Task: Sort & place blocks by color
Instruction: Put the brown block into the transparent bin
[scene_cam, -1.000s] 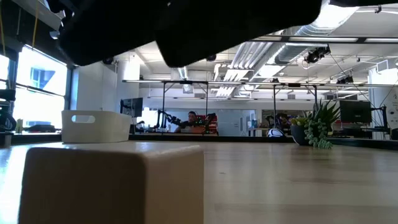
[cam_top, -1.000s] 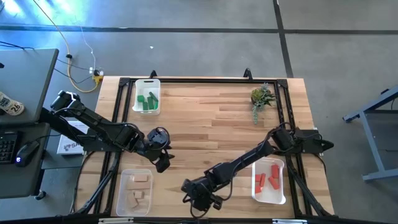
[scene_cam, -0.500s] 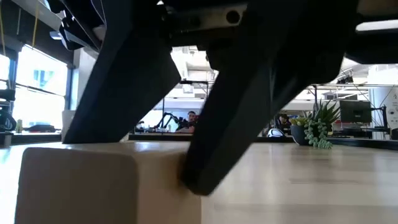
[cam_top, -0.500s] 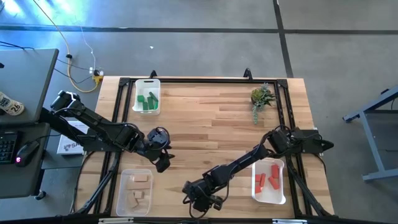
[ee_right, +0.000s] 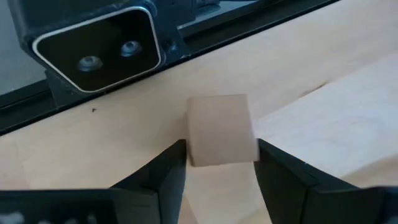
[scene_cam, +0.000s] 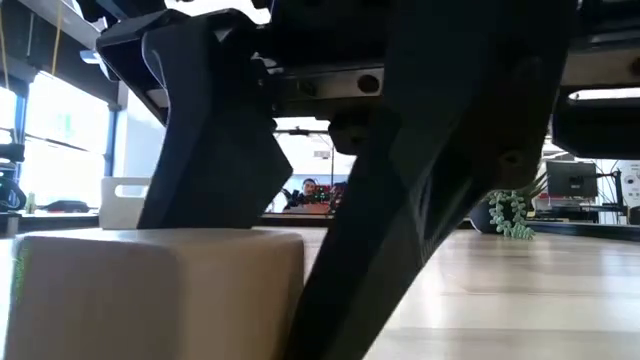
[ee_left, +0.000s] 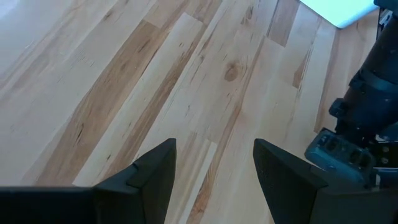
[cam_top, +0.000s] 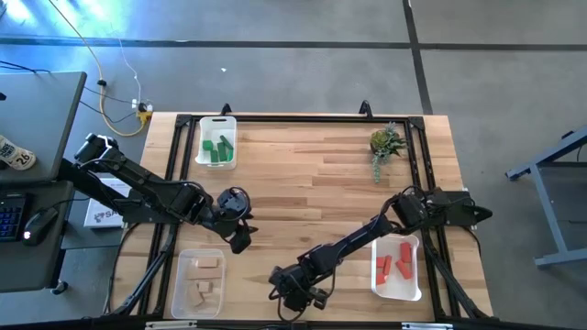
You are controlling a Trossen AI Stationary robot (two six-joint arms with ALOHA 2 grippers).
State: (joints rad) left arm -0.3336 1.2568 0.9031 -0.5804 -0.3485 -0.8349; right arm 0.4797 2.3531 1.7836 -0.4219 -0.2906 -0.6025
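A tan cube [ee_right: 221, 130] rests on the table close to its near edge, in front of the low camera [ee_right: 99, 53]. My right gripper [ee_right: 221, 155] has come down around it, and the cube [scene_cam: 150, 295] fills the low view's left. In the high view the right gripper [cam_top: 292, 298] hides the cube. My left gripper [cam_top: 240, 240] hangs open over bare wood left of centre, holding nothing [ee_left: 214, 149]. My right gripper has the tan cube between its two fingers, one fingertip [ee_right: 177, 155] against the cube's one side [ee_right: 191, 146] and the other against the opposite side. The fingers slant down from above and from the table's far right. The cube's underside stays on the table.
A white tray with green blocks [cam_top: 216, 142] stands at the far left, a clear tray with tan blocks [cam_top: 199, 282] at the near left, and a white tray with red blocks [cam_top: 396, 268] at the near right. A small potted plant [cam_top: 385, 144] stands at the far right.
My right gripper has gone down toward the tan cube; in the low view its fingers have dropped from above the cube to stand on either side of it. The cube stays on the table.
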